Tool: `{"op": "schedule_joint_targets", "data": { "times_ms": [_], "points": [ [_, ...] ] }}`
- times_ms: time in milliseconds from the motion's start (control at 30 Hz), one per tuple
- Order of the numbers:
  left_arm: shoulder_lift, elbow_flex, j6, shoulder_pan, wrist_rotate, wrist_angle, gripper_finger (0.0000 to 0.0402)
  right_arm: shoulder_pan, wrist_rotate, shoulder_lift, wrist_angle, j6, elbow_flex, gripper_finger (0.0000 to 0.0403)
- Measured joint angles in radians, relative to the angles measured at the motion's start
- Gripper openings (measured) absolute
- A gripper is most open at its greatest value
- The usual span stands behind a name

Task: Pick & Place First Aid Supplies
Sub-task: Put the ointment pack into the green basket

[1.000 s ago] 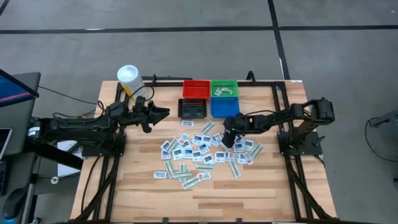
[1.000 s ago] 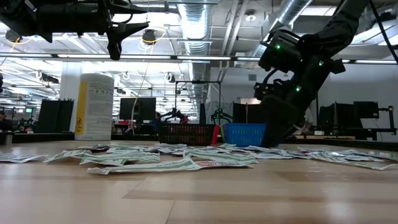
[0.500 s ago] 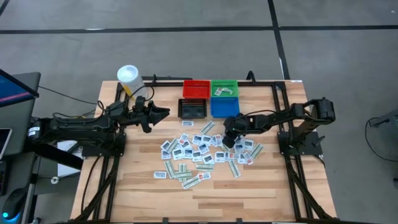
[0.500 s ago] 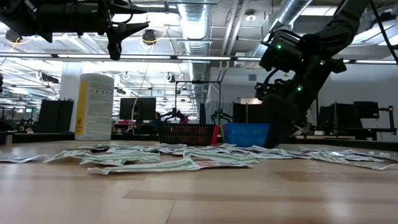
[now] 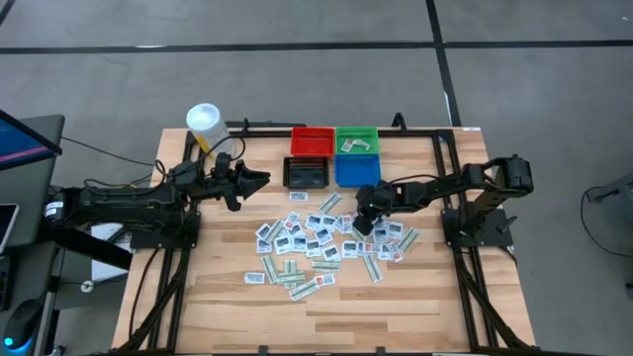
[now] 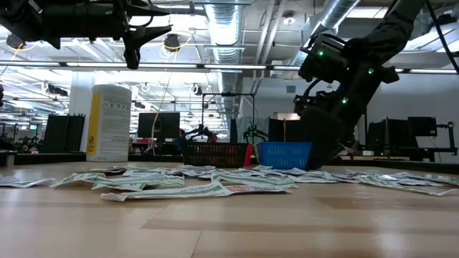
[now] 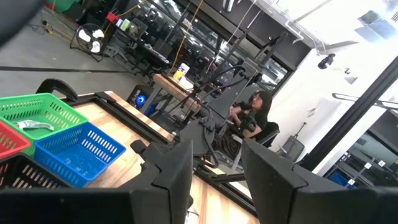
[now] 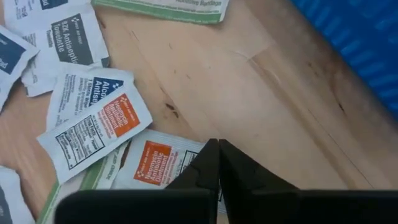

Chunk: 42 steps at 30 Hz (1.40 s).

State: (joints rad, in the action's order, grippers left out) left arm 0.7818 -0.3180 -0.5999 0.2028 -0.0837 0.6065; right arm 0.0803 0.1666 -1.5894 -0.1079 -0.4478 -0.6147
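Many small flat packets (image 5: pixel 316 242) lie scattered on the wooden table's middle: square white ones and narrow pale green strips. My right gripper (image 5: pixel 363 220) is down at the table at the pile's far right, and it is shut at an orange-labelled white packet (image 8: pixel 163 163). My left gripper (image 5: pixel 259 181) hangs high over the table's far left, open, with nothing between its fingers (image 7: pixel 174 168). In the low view it shows at the top left (image 6: pixel 133 54), and my right gripper (image 6: pixel 323 154) reaches down to the tabletop. My right gripper's closed fingertips (image 8: pixel 214 152) meet on the orange-labelled packet's edge (image 8: pixel 198 157), coming from above and pointing down. The packet lies flat on the table among other packets. The fingers hide whether the edge is pinched between them.
Four small bins stand at the far middle: red (image 5: pixel 312 141), green (image 5: pixel 356 140) with a packet inside, black (image 5: pixel 306 173) and blue (image 5: pixel 356 170). A white tub with a yellow label (image 5: pixel 204 124) stands at the far left. Bare wood lies toward the near edge.
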Motion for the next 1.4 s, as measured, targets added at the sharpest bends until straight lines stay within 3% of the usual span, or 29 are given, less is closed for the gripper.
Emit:
{"op": "schedule_joint_targets", "data": {
  "times_ms": [400, 567, 700, 1133, 1400],
  "points": [
    [0.000, 0.000, 0.000, 0.000, 0.000, 0.000, 0.0140, 0.019, 0.064, 0.268, -0.192, 0.001, 0.004, 0.0000],
    [0.000, 0.000, 0.000, 0.000, 0.000, -0.001, 0.0140, 0.021, -0.019, 0.330, -0.215, 0.050, 0.003, 0.0001],
    [0.000, 0.000, 0.000, 0.000, 0.000, 0.000, 0.0140, 0.008, -0.088, 0.320, -0.217, 0.137, 0.002, 0.0020],
    [0.000, 0.000, -0.002, 0.000, 0.000, 0.000, 0.0140, -0.006, -0.086, 0.162, -0.207, 0.408, 0.001, 0.0165],
    [0.000, 0.000, -0.003, 0.000, 0.000, 0.000, 0.0140, -0.006, -0.080, 0.097, -0.195, 0.529, -0.001, 0.0186]
  ]
}}
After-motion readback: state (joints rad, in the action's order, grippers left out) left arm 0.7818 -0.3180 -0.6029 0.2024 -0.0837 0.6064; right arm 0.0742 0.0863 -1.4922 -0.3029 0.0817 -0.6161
